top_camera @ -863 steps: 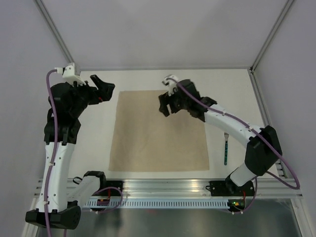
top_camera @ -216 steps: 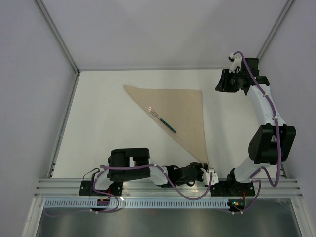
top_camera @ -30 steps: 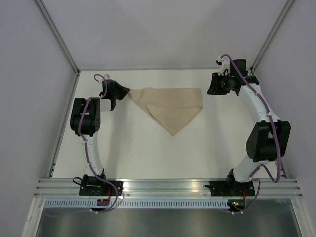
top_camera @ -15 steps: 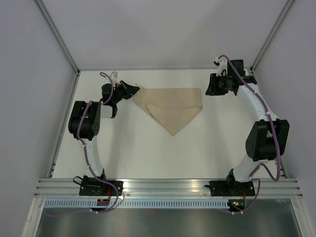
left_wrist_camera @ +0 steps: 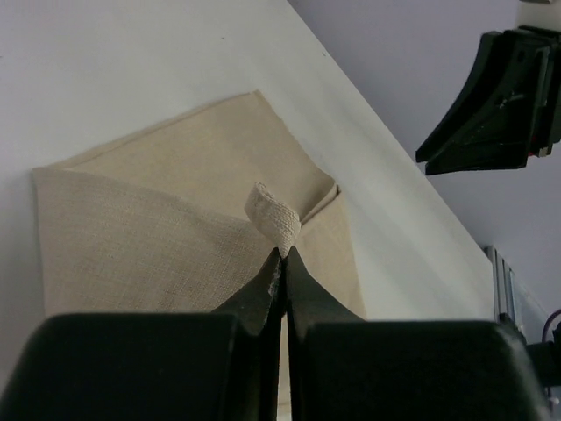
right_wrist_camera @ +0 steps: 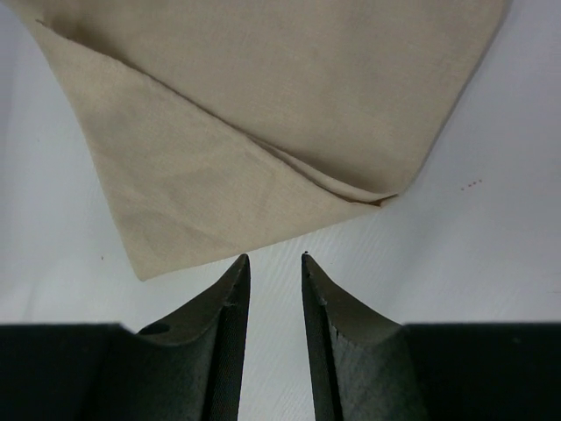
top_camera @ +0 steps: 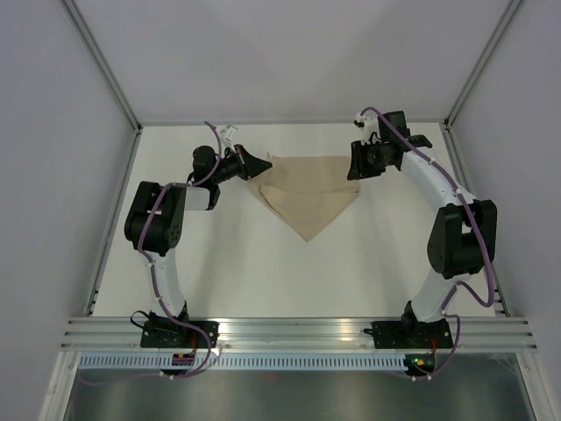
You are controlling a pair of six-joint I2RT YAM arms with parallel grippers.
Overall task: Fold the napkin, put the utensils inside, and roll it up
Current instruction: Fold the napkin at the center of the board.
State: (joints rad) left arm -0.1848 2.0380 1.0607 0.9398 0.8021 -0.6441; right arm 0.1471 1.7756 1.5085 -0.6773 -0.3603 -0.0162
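The beige napkin (top_camera: 311,200) lies folded at the back of the table, one point toward me. My left gripper (top_camera: 263,165) is shut on its left corner, which it holds lifted and drawn over the cloth. In the left wrist view a small curl of napkin (left_wrist_camera: 273,213) sticks up from the closed tips of that gripper (left_wrist_camera: 284,254). My right gripper (top_camera: 355,167) hovers at the napkin's right corner; in its own view its jaws (right_wrist_camera: 273,257) stand open on bare table, just short of the napkin's edge (right_wrist_camera: 289,96). The utensils are hidden.
White walls and slanted metal posts (top_camera: 103,70) close in the table's back and sides. The table's right edge strip (top_camera: 469,189) runs behind the right arm. An aluminium rail (top_camera: 289,331) with both arm bases spans the near edge.
My left gripper has travelled right with the napkin's left corner, folding it over the cloth. My right gripper has shifted left, up to the napkin's right corner.
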